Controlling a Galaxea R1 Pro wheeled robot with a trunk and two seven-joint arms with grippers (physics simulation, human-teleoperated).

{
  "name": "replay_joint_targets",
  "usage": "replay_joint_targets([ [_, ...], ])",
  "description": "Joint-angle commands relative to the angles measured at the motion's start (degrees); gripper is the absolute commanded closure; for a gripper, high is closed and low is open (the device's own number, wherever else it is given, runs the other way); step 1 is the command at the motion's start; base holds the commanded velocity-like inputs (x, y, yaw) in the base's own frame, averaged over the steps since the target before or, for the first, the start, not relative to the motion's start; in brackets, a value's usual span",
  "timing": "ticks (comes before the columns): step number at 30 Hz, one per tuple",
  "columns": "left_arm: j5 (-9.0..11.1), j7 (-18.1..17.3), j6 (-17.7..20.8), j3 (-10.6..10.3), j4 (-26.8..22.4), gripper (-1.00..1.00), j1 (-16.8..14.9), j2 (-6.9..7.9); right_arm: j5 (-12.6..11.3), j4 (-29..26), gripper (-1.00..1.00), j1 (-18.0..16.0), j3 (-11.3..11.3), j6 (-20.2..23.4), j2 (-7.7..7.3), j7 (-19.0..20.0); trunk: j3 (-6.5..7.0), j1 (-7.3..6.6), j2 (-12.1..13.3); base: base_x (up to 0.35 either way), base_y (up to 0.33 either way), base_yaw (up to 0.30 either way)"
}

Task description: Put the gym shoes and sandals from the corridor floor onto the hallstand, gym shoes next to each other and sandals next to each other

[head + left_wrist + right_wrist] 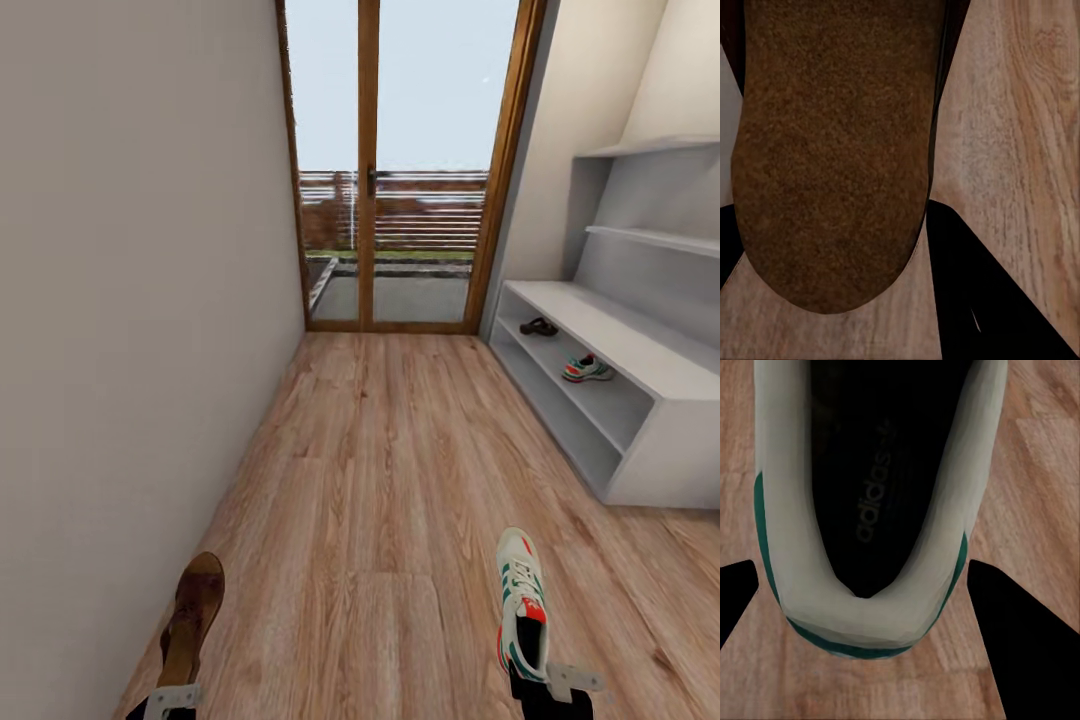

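The robot faces down the corridor with a shoe in each arm. The step in hand looks like carrying both to the shoe rack (640, 370) ahead on the right. To do it well, roll forward with the arms level. Then turn toward the open front and set each shoe beside its mate.

The left pincer (172, 700) appears closed on the heel end of a brown sandal (192, 620), whose toe points away from it. From the left wrist, the tan footbed (832, 157) runs out between the dark fingers (982, 300).

The right pincer (550, 690) likewise grips the heel of a white sneaker (522, 600). Its heel opening (877, 472) sits between the fingers (1020, 622).

The other sandal (539, 326) and the other sneaker (586, 369) lie on the rack's shelf, well apart from both pincers, with the wood floor (400, 480) between.
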Motion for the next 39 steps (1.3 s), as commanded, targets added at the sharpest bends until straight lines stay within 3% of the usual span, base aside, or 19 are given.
replay_joint_targets([
  [1,-0.7,-0.3,-0.2,0.5,0.0,1.0,0.0,-0.03,0.0,0.0,1.0,0.0,-0.2,-0.2,0.01,0.0,-0.05,0.02,0.0,0.338,0.0,0.0],
  [39,-0.5,0.4,-0.1,1.0,0.0,1.0,-0.1,-0.2,0.1,0.0,1.0,0.0,-0.2,-0.2,-0.04,0.0,-0.05,0.02,0.0,0.338,0.0,-0.03],
])
